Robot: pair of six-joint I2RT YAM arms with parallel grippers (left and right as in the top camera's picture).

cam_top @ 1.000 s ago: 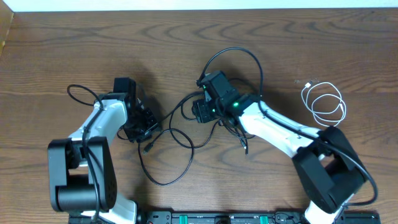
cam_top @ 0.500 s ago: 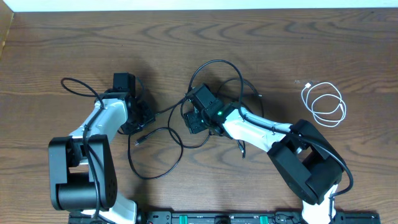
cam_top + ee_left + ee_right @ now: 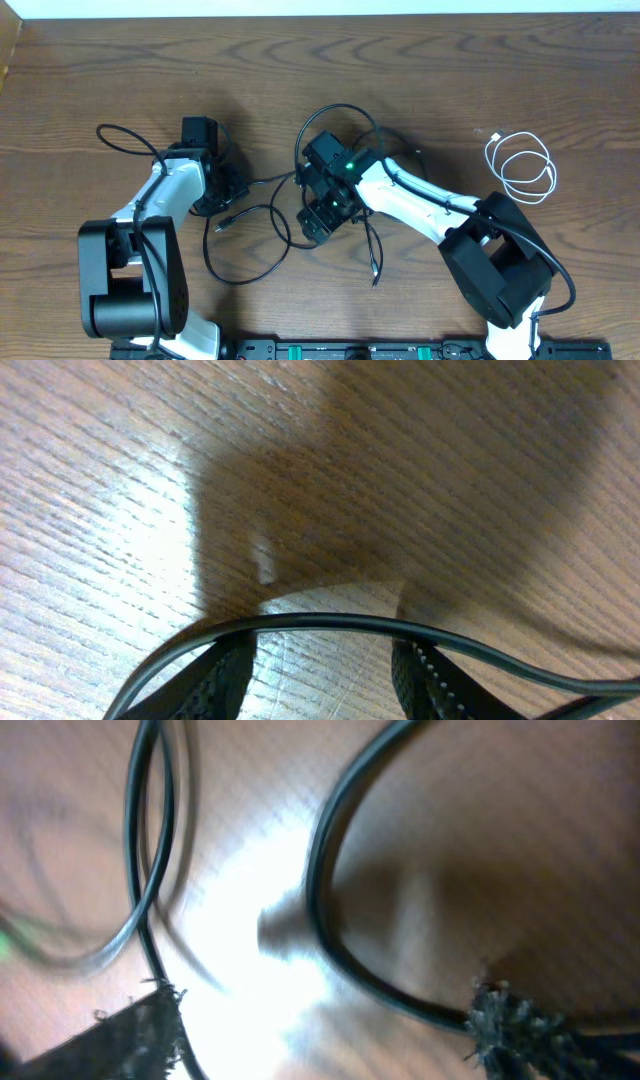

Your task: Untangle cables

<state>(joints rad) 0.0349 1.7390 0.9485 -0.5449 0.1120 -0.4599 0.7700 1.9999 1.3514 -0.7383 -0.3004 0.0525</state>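
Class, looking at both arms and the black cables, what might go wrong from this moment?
The right gripper stands open among several black cables; closing might catch two strands together. One black cable lies across the fingertips of the left gripper, so pulling away could drag it and tighten the tangle.

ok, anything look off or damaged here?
On the right end effector, the finger pads look frayed at the edges. Otherwise just the black cables looped mid-table and the white cable coiled apart at right.

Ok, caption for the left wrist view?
Black cable arcs across the tips of the left arm's two spread fingers, above the wooden table.
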